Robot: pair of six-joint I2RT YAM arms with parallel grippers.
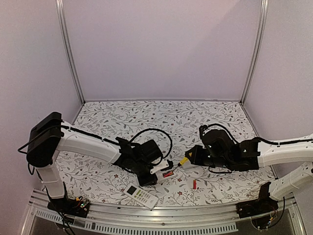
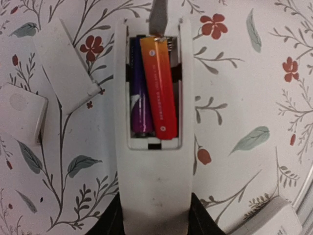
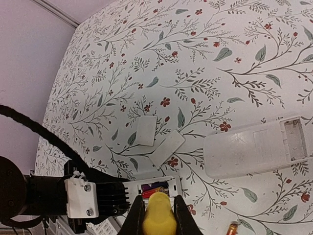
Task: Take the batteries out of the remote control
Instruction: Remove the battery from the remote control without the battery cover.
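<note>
A table under a white cloth printed with grey sprigs and red flowers (image 1: 122,117) is seen from above, and both white-and-black arms are stretched over its near half. A wide white plastic remote (image 3: 254,149) is laid back-up at 3 o'clock in the right wrist view, with the compartment at its 3 o'clock end uncovered. A white keypad remote (image 1: 141,196) is laid face-up by the table's front edge, at 6 o'clock from the left gripper (image 1: 146,175).

A slim white remote control (image 2: 154,161) is clamped at its 6 o'clock end between the jaws of the left gripper. In the left wrist view its long axis is run from 6 to 12 o'clock, back upward and compartment uncovered. Seen from above, it is pointed toward 2 o'clock.

The right gripper (image 3: 159,213) is closed on a yellow-handled screwdriver (image 3: 159,223), whose grey blade (image 2: 159,17) is set at the compartment's 12 o'clock end. A square white cover (image 3: 146,131) and an oblong white cover (image 3: 166,148) are laid flat on the cloth, just beside each other.

Two batteries are held in the compartment, lengthwise along the remote. The red-orange cell (image 2: 159,88) is on the 3 o'clock side, its lower end swung slightly toward 5 o'clock, and it overlaps the purple-black cell (image 2: 139,103). A loose red cell (image 1: 194,184) is laid on the cloth at 4 o'clock from the slim remote, its axis run from 12 to 6 o'clock in the top view.
</note>
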